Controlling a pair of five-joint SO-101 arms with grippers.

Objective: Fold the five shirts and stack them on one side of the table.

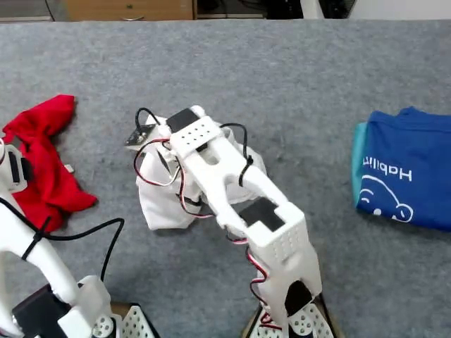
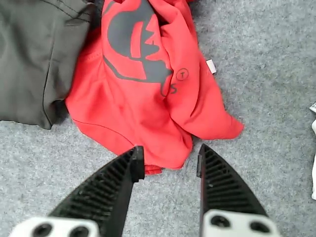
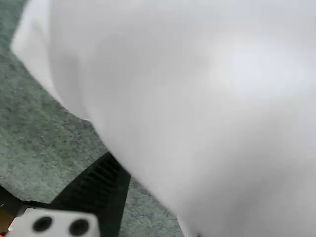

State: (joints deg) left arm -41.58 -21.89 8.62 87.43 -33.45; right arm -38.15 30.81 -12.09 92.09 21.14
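Hovering over the crumpled red shirt (image 2: 148, 98) at the table's left side, my left gripper (image 2: 168, 160) is partly open just above its edge. My right gripper (image 1: 146, 134) sits on the bunched white shirt (image 1: 165, 204) mid-table; whether it grips, I cannot tell.

Against the speckled grey table (image 1: 296, 77): a red shirt (image 2: 148, 98) with a dark grey graphic, a dark olive-grey shirt (image 2: 34, 59), a plain white shirt (image 1: 158, 208), a white-printed blue shirt (image 1: 412, 162) and a turquoise shirt (image 1: 359, 155).
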